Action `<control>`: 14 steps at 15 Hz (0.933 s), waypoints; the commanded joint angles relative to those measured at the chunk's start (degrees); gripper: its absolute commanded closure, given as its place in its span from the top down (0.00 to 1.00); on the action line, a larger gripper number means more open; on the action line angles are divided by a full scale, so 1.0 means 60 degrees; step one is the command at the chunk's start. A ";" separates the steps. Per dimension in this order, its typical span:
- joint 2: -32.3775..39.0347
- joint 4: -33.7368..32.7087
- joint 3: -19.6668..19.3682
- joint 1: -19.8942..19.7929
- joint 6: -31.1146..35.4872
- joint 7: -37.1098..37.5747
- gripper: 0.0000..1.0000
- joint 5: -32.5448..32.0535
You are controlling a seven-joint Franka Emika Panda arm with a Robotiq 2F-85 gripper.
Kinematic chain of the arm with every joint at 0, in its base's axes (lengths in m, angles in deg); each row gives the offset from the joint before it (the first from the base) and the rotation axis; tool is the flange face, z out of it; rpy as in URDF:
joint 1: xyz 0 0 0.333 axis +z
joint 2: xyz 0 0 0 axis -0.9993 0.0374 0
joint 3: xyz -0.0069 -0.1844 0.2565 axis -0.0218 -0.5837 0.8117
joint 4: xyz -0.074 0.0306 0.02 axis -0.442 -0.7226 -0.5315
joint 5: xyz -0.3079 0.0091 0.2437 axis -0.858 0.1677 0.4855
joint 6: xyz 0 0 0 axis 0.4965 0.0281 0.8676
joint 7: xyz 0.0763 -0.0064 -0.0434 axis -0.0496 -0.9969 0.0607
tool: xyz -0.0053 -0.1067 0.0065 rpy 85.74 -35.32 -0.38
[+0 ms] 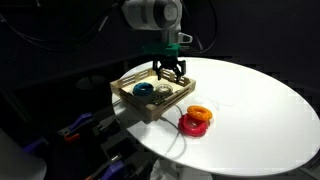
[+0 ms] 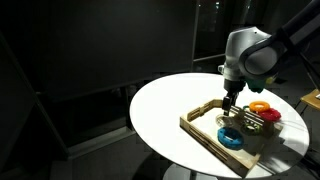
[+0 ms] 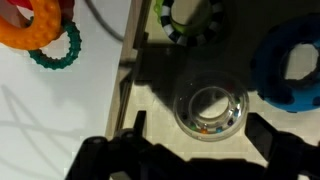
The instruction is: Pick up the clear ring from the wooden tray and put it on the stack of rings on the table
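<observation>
The clear ring [image 3: 210, 108] lies flat on the floor of the wooden tray [image 1: 132, 103], just beside the blue ring [image 3: 290, 65]. The claw [image 1: 168, 72] hangs directly above it with its fingers spread apart, one on each side of the ring in the wrist view, holding nothing. I think it is placed so in order to come straight down and close across the ring. The stack of rings [image 1: 196, 119] waits on the white tabletop [image 1: 250, 110], near the tray.
</observation>
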 commanded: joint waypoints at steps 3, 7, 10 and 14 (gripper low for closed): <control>0.0175 -0.0122 -0.0019 0.0020 -0.0015 -0.0011 1.00 0.0015; 0.0177 -0.0118 -0.0019 0.0021 -0.0015 -0.0011 1.00 0.0015; 0.0237 -0.0156 0.0023 -0.0054 0.0153 -0.0095 1.00 0.0124; 0.0357 -0.0183 0.0051 -0.0118 0.0511 -0.0141 1.00 0.0213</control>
